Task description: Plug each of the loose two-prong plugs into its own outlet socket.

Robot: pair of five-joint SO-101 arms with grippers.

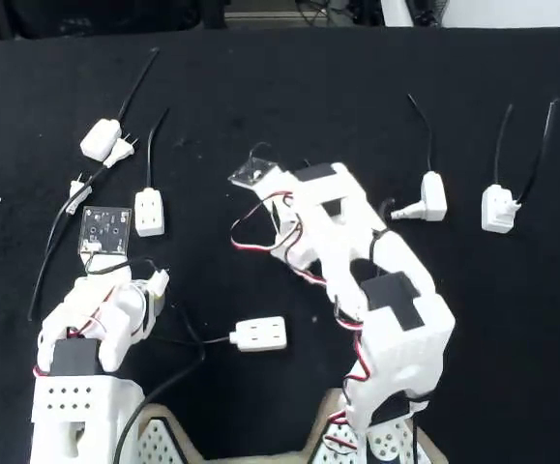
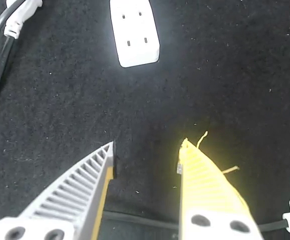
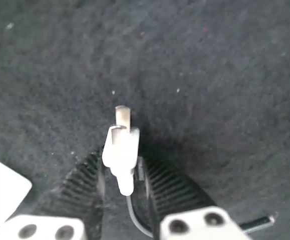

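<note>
The right tool point(image 3: 122, 162) is shown clamped on a white two-prong plug point(image 3: 120, 150). The plug is held over the black bench point(image 3: 210, 75) with its prongs pointed away from the wrist, and a black cable point(image 3: 134, 220) is seen leaving its rear between the fingers. In the high view this arm is extended from the near centre toward the middle of the bench.

The left tool point(image 2: 147, 150), at the near left, is shown with its fingers apart and nothing held between them, above bare cloth. Just beyond it, a white outlet socket point(image 2: 133, 32) is laid flat with its slots upward. A second plug point(image 2: 19, 15) on a black lead is seen to the left of that socket and apart from it.

A second socket block point(image 1: 260, 333) is laid near the front, between the two arms, on its own lead. Two further white fittings point(image 1: 432, 198) point(image 1: 497, 208) with black leads are laid on the right, apart from each other. Another white pair point(image 1: 103, 140) is placed at the far left; whether its parts are joined cannot be told.
</note>
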